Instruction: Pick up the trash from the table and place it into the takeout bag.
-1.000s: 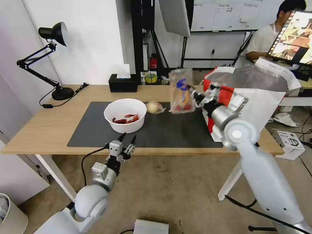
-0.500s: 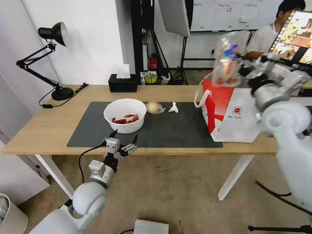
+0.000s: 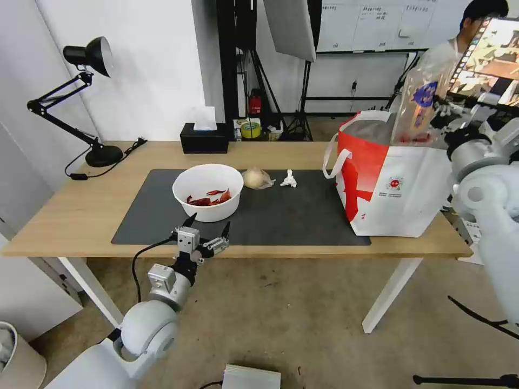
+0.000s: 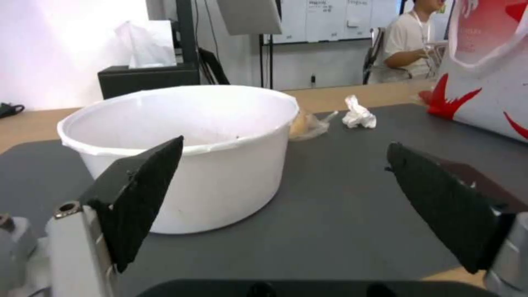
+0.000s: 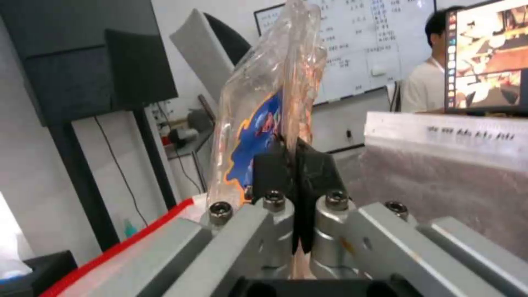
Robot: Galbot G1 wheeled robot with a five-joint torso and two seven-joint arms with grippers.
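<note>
My right gripper [image 3: 439,112] is shut on the clear plastic packet [image 3: 419,105], holding it upright above the open mouth of the white-and-red takeout bag [image 3: 397,186] at the table's right end. In the right wrist view the packet [image 5: 269,107] is pinched between the black fingers [image 5: 316,165], with the bag's foil lining [image 5: 440,185] behind. My left gripper [image 3: 208,236] hangs open at the table's front edge, just before the white bowl [image 3: 208,189] with red scraps. The beige wrapped ball [image 3: 257,178] and paper wad [image 3: 289,179] lie on the dark mat [image 3: 292,216].
A black desk lamp [image 3: 89,97] stands at the table's far left, its cable trailing on the wood [image 3: 81,210]. A black tissue box [image 3: 204,139] sits at the back edge. A monitor [image 3: 489,59] is behind the bag. A white bin [image 3: 16,356] is on the floor at left.
My right arm has carried the clear packet from over the mat up and to the right, to above the bag's mouth. My left gripper has opened wider.
</note>
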